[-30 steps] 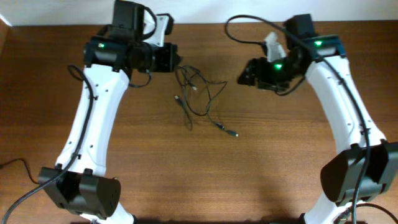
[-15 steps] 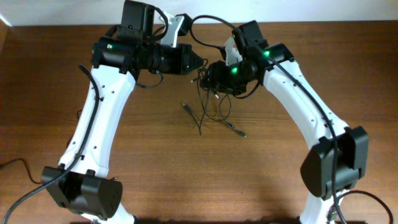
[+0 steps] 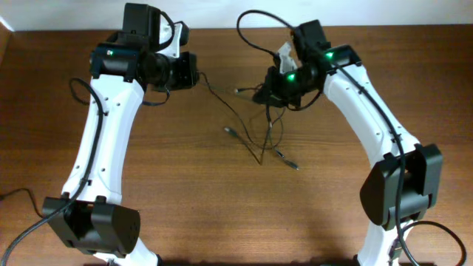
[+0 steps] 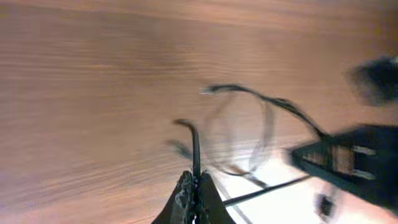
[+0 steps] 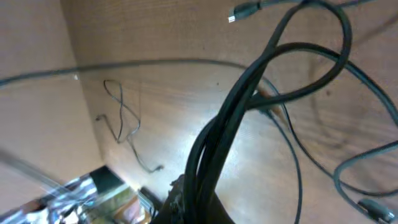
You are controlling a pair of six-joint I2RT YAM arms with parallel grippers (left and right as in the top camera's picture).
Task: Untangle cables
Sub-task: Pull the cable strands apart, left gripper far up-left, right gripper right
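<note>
The cables (image 3: pixel 255 137) are thin black cords tangled over the middle of the wooden table, between my two grippers. Small plug ends lie at the left (image 3: pixel 230 131) and lower right (image 3: pixel 293 165). My left gripper (image 3: pixel 197 76) is shut on one cord, which hangs slack to the right into the tangle. In the left wrist view that cord (image 4: pixel 196 146) rises straight out of the closed gripper (image 4: pixel 196 182). My right gripper (image 3: pixel 262 96) is shut on a bunch of cords. The right wrist view shows that bundle (image 5: pixel 239 115) pinched in the gripper (image 5: pixel 198 196), with loops spreading beyond it.
The table's far edge (image 3: pixel 222 29) meets a white wall just behind both arms. A thicker black arm cable (image 3: pixel 251 16) arches above the right wrist. The arm bases stand at front left (image 3: pixel 92 225) and front right (image 3: pixel 399 192).
My right gripper swung in to the tangle and went from open to shut on a bunch of cords. The left gripper pulled back to the left, its cord still slack.
</note>
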